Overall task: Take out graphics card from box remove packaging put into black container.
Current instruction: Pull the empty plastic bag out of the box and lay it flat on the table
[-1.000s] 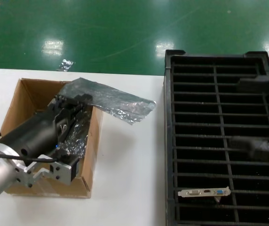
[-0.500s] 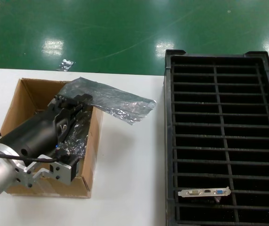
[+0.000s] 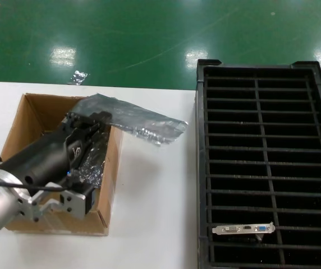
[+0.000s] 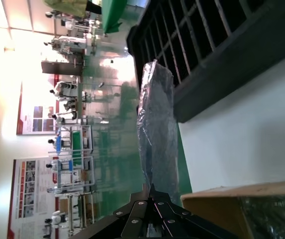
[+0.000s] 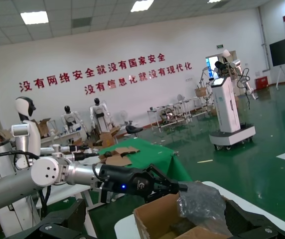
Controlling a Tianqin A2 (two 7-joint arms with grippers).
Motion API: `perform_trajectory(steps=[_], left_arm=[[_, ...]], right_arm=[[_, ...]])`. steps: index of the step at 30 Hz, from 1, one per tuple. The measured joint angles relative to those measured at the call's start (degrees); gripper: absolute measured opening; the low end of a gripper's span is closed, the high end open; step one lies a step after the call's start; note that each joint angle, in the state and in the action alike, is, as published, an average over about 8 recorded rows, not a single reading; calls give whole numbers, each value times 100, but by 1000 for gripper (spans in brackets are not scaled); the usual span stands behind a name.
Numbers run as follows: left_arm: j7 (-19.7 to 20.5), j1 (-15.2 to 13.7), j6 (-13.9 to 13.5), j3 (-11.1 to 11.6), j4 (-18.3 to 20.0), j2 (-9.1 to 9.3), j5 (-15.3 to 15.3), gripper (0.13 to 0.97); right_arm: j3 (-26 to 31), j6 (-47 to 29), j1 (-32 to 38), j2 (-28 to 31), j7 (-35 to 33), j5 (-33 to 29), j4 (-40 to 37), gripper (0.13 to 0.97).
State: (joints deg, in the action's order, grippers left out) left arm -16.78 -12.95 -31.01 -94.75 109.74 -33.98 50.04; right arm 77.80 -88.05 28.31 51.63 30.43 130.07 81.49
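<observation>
One bag pinched in left pincer over box

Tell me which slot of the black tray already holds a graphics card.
Only one: a left-column slot near the tray's front end, second from the front, where the graphics card shows its silver bracket. Every other slot looks empty.

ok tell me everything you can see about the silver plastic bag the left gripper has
The bag is a flat, crinkly, shiny grey-silver plastic sleeve, partly see-through. It stretches sideways from the left gripper, which pinches one end above the cardboard box. Its free end juts past the box's wall over the white table, toward the black tray without reaching it. In the left wrist view it extends straight out from the fingertips. Whether anything is inside cannot be told.
</observation>
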Motion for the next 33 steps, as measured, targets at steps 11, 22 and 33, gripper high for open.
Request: perform_trajectory(steps=[11, 22, 33], left_arm=[[2413, -445, -2166, 1271, 184, 1271, 636, 138], [4970, -884, -4132, 2605, -330, 3110, -31, 138], [6060, -727, -4033, 2147, -962, 3249, -434, 142]], right_arm=[[4, 3, -2, 5, -3, 4, 0, 966], [6, 4, -2, 7, -3, 6, 0, 966], [7, 6, -3, 8, -5, 7, 0, 966]])
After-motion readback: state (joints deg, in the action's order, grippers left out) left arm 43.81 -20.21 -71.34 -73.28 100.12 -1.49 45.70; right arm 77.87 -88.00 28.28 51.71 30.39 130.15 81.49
